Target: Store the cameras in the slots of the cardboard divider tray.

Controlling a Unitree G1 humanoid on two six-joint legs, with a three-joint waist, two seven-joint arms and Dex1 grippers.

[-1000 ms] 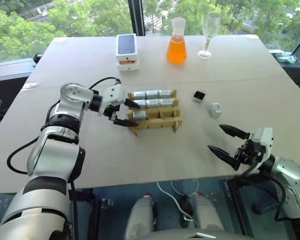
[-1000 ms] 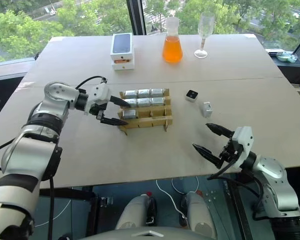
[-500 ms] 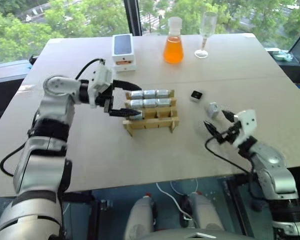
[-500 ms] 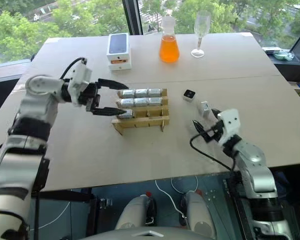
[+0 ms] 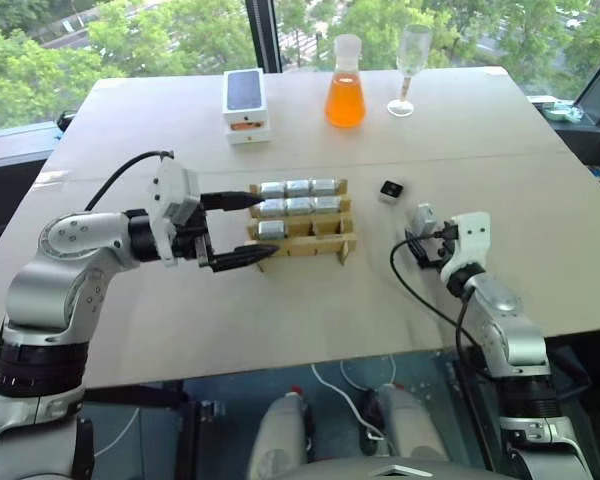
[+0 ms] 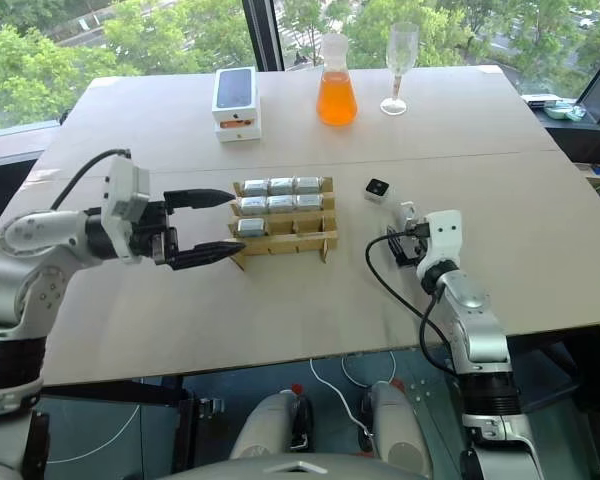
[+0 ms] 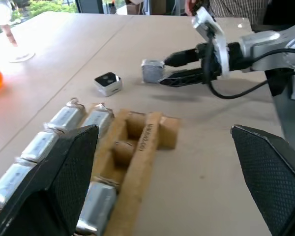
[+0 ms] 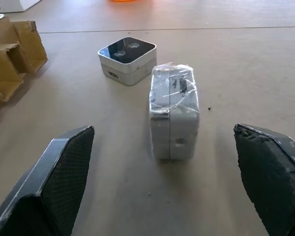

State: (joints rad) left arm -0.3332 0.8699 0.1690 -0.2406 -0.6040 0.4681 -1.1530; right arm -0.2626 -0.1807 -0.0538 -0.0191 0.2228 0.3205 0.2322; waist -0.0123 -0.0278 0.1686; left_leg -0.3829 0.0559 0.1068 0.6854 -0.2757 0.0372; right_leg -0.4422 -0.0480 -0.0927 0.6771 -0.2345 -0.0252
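The cardboard divider tray (image 5: 302, 251) sits mid-table with several wrapped silver cameras (image 5: 300, 206) in its back rows and one at the front left. Right of it lie two loose cameras: a black-faced one (image 5: 392, 190) and a film-wrapped silver one (image 5: 423, 215). My left gripper (image 5: 263, 226) hovers open and level at the tray's left end, holding nothing. Low over the table, my right gripper (image 7: 164, 72) is open, and the wrapped camera (image 8: 173, 110) stands just ahead of its fingertips (image 8: 73, 162).
At the far side of the table stand a white phone box (image 5: 246, 100), a flask of orange liquid (image 5: 345, 95) and a wine glass (image 5: 408, 65). The tray's front row has empty slots (image 7: 132, 123). A person (image 7: 231, 7) stands beyond the table's right edge.
My right gripper has come forward from the table's near edge up to the wrapped camera. The left gripper has risen at the tray's left end and levelled out.
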